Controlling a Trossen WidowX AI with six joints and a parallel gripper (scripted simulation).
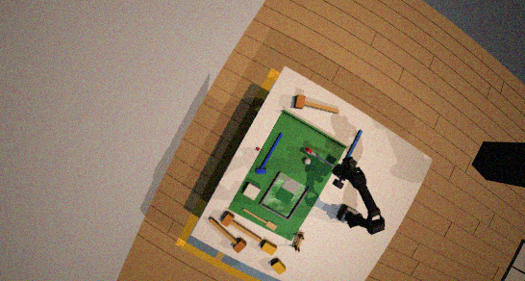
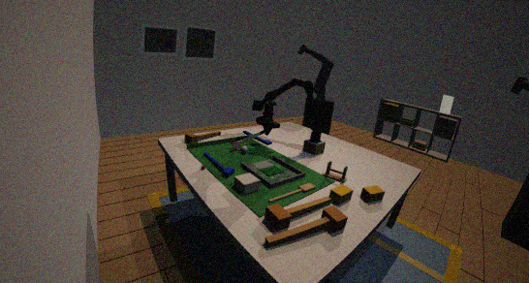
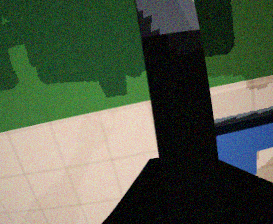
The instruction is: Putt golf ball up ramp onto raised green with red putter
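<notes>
Blue putter (image 1: 354, 144) just beside gripper (image 1: 342, 167)

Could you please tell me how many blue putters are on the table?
2: one blue putter lies on the green mat's left part; the other blue putter lies on the white tabletop just off the mat's far-right corner.
</notes>
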